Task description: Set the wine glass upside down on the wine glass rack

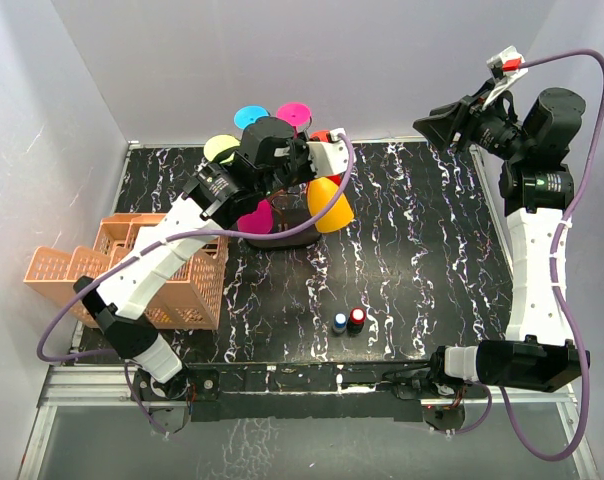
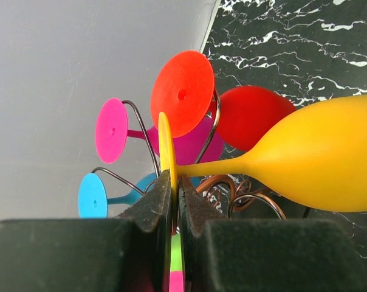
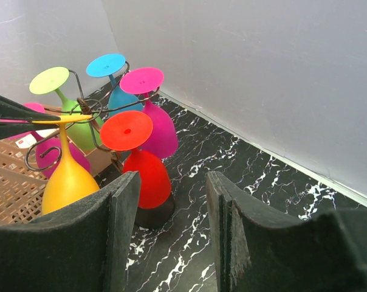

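The wine glass rack (image 1: 286,238) stands mid-table on its black oval base; its scroll arms show in the left wrist view (image 2: 251,192) and the right wrist view (image 3: 90,110). Red (image 3: 146,175), magenta (image 3: 159,128), cyan (image 3: 113,91) and lime (image 3: 74,125) glasses hang on it upside down. My left gripper (image 1: 330,172) is shut on the flat foot (image 2: 165,146) of a yellow wine glass (image 1: 329,206), held upside down at the rack's right side, its bowl (image 2: 329,164) hanging down. I cannot tell whether its stem sits in an arm. My right gripper (image 1: 444,128) is open, empty and raised at the far right.
An orange lattice crate (image 1: 132,270) stands at the left edge under my left arm. Two small capped items, one blue and one red (image 1: 348,321), stand near the front middle. White walls close the back and sides.
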{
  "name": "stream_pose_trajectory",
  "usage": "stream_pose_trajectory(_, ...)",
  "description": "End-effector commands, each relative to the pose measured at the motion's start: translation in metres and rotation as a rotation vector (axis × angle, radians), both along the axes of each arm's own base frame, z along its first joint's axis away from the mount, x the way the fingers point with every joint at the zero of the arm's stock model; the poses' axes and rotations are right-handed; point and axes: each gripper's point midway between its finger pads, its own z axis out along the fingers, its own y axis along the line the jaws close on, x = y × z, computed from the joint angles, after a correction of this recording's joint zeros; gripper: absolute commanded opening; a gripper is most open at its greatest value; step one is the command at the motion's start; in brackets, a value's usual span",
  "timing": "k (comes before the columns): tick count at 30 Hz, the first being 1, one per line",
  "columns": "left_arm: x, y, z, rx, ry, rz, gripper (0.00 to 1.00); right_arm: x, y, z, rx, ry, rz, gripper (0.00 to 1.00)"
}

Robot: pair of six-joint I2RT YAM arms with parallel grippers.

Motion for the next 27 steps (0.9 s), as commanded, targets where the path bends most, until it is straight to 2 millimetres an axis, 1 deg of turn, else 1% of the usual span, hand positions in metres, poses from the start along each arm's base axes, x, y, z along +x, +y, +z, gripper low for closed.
stream_pose_trajectory(1,0.003,0.005,0.011,-0.013,-0.049,0.034,0.00,-0.007,0.000,0.019,-0.003,-0.073,0.000,0.53)
stream_pose_trajectory(14,0.008,0.015,0.005,0.040,-0.075,0.077,0.00,-0.009,-0.001,0.017,0.004,-0.069,0.006,0.53)
stream_pose_trajectory(27,0.007,0.026,0.003,0.092,-0.088,0.091,0.00,-0.009,-0.002,0.015,0.009,-0.065,0.009,0.53)
